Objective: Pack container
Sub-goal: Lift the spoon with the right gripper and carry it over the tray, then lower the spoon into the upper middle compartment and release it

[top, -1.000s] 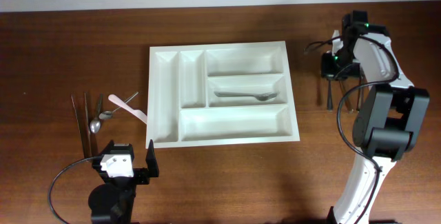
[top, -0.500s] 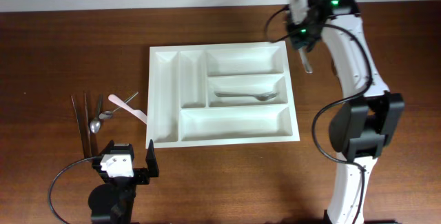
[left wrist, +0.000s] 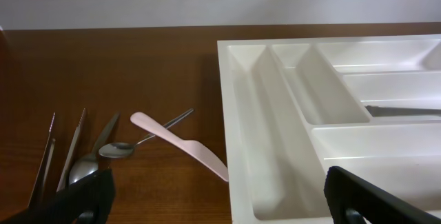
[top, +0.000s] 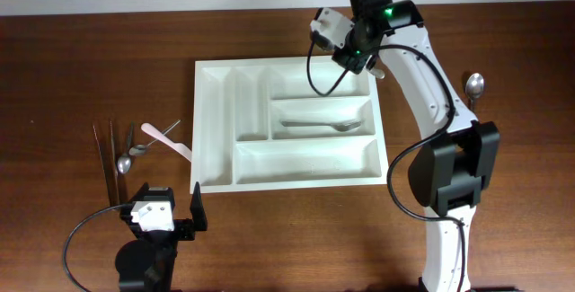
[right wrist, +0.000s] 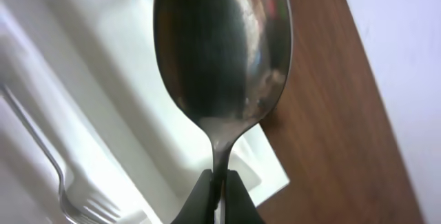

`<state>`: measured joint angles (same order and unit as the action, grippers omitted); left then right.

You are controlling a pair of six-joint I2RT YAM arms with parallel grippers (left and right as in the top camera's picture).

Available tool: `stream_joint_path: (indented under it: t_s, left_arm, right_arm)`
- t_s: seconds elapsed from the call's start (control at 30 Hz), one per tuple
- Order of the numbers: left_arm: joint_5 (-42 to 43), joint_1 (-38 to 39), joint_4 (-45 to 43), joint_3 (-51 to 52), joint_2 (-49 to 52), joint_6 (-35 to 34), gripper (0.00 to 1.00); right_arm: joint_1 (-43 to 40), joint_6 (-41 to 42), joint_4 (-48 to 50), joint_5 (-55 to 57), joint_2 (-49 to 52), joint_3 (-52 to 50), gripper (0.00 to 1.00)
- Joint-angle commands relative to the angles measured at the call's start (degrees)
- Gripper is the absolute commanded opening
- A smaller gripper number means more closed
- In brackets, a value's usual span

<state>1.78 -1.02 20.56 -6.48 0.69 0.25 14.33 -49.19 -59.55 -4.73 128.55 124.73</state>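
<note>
The container (top: pixel 296 182), 5 compartments holding 1 fork (top: pixel 319 126), lies below the right gripper (top: pixel 361 58) overhead. From the left wrist, the left gripper (left wrist: pixel 220 196) is spread wide, 1 pink knife (left wrist: pixel 180 145) ahead-left. The right wrist shows its fingers (right wrist: pixel 198 202) pinching 1 spoon (right wrist: pixel 220 52).

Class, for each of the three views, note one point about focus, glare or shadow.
Overhead: sharp, the white tray bright against the dark table. Left wrist: even light, soft shadows in the compartments, the left gripper's fingers dark and soft-edged at the bottom corners. Right wrist: the held spoon fills the frame, reflections in its bowl; the tray behind is out of focus.
</note>
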Motion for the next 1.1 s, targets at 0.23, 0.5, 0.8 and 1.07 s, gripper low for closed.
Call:
stream_joint_path:
  t_s: [0.23,0.5,0.8,1.07]
  left_arm:
    - [0.9,-0.3,0.0,0.2,-0.4,0.9,0.99]
    - [0.9,-0.3,0.0,0.2,-0.4,0.9,0.99]
    - [0.9,-0.3,0.0,0.2,-0.4,0.9,0.99]
    - [0.9,-0.3,0.0,0.2,-0.4,0.9,0.99]
  right_arm:
    - [3.0,-18.1,0.2,-9.9,0.3,-2.5,0.04]
    - [3.8,-18.1,0.2,-9.9,4.3,-2.6,0.04]
    - [4.1,-18.1,0.8,-9.9,6.8,-2.6,0.04]
    - [4.1,-18.1,1.7,-9.9,6.8,-2.6,0.04]
